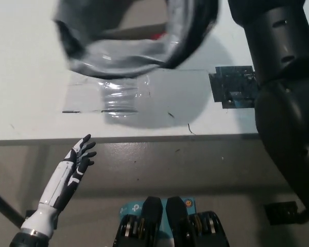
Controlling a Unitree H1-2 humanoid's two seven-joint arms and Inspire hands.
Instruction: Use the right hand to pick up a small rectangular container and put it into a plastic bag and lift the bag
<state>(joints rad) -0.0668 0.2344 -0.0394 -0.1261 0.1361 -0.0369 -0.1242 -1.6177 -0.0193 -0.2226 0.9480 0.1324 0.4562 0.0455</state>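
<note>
The grey and black plastic bag (129, 51) hangs in the air above the white table (26, 77), blurred and close to the camera. It throws a shadow on the tabletop beneath it. Inside its mouth a pale flat shape (141, 30) shows, perhaps the small rectangular container, too blurred to be sure. My black right arm (278, 77) rises along the picture's right side to the top edge. Its hand is cut off there, at the bag's upper right rim. My white left hand (78, 160) rests open below the table's front edge at the lower left.
A shiny clear patch (118, 98) lies on the tabletop under the bag. A dark square marker (234, 87) is stuck beside my right arm. The table's front edge (144, 138) runs across the middle of the picture.
</note>
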